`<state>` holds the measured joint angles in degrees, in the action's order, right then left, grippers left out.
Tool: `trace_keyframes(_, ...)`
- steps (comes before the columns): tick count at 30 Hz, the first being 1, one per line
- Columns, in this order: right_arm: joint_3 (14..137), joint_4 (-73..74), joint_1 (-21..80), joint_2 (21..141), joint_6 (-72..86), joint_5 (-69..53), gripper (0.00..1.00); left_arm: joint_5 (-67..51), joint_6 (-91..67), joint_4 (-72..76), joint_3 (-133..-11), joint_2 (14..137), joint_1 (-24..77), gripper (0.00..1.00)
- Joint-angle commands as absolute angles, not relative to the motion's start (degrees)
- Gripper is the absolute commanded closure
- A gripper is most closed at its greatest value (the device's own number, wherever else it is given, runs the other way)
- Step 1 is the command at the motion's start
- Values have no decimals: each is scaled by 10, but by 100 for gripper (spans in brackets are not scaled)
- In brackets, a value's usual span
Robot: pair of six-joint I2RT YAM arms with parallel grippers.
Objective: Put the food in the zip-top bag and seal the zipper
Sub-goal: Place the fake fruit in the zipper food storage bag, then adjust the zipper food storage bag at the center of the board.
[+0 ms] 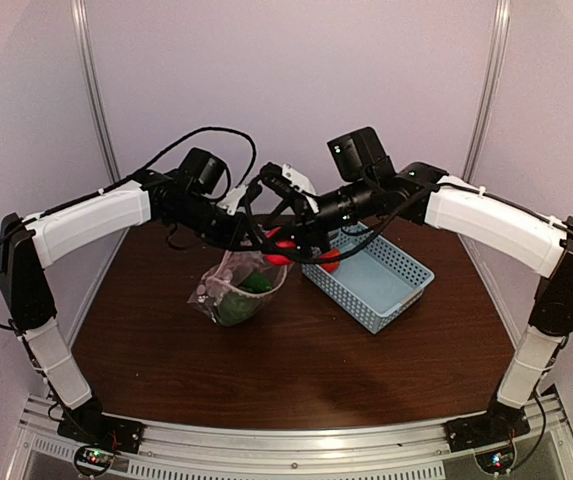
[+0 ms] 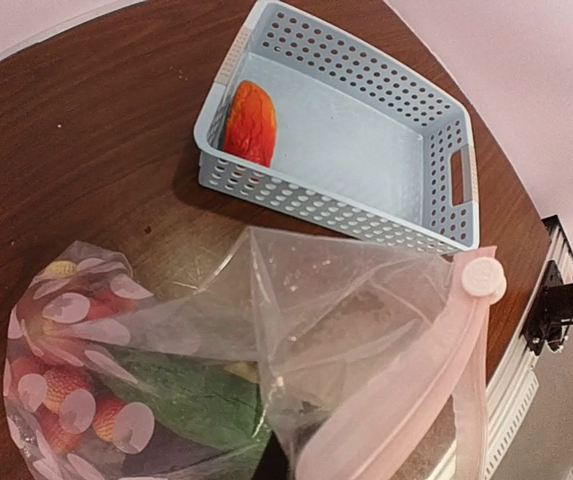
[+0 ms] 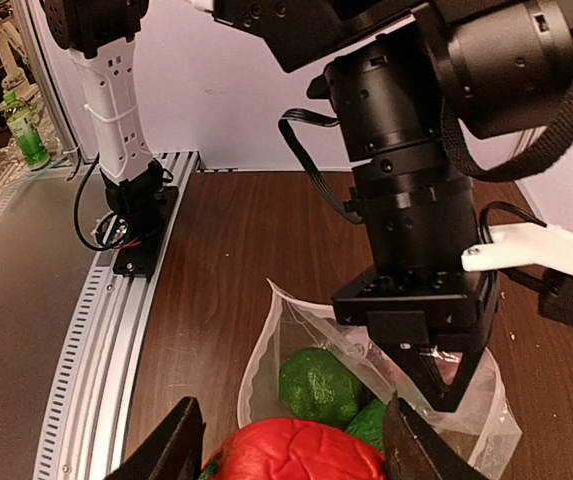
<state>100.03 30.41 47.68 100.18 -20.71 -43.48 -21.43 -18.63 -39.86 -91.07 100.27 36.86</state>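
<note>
Hanging over the middle of the dark worktop (image 1: 296, 370), the two arms meet above the zip-top bag (image 1: 238, 292), which stands left of centre with its mouth pulled up and open. The light blue basket (image 1: 391, 295) lies just to its right, its near corner close to the bag but apart from it. Bare wood runs from both to the near rail.

The left gripper (image 3: 444, 392) has its fingers pinched shut on the bag's mouth edge; the pale pink zipper (image 2: 406, 400) curves away from the grip up to its round end tab (image 2: 482, 279).

The right gripper (image 3: 291, 452) has its fingers spread wide around a red food piece (image 3: 296, 458), gripping it directly over the open mouth. Inside the bag lie green pieces (image 3: 316, 385); the strawberries (image 2: 56, 388) are printed on the bag – one more red piece (image 2: 249, 122) rests against the basket's wall.

A green bottle (image 3: 28, 135) stands off the worktop – its label is too small to read.
</note>
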Motion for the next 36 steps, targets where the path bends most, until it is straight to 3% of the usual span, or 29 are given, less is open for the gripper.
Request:
trace_keyframes(1, 1024, 272, 490, 1037, -232, -445, 48, -234, -181, -382, -928, 988, 369, 100)
trace_keyframes(13, 1041, 245, 493, 1100, -274, -414, 49, -248, -164, -411, -948, 990, 369, 100)
trace_keyframes(22, 1064, 252, 493, 1100, -244, -405, 17, -246, -157, -411, -947, 993, 369, 100)
trace_keyframes(29, 1092, 403, 493, 1045, -356, -414, 29, -242, -156, -411, -945, 988, 369, 100)
trace_keyframes(36, 1039, 515, 508, 1012, -469, -354, 42, -241, -154, -411, -940, 987, 369, 100)
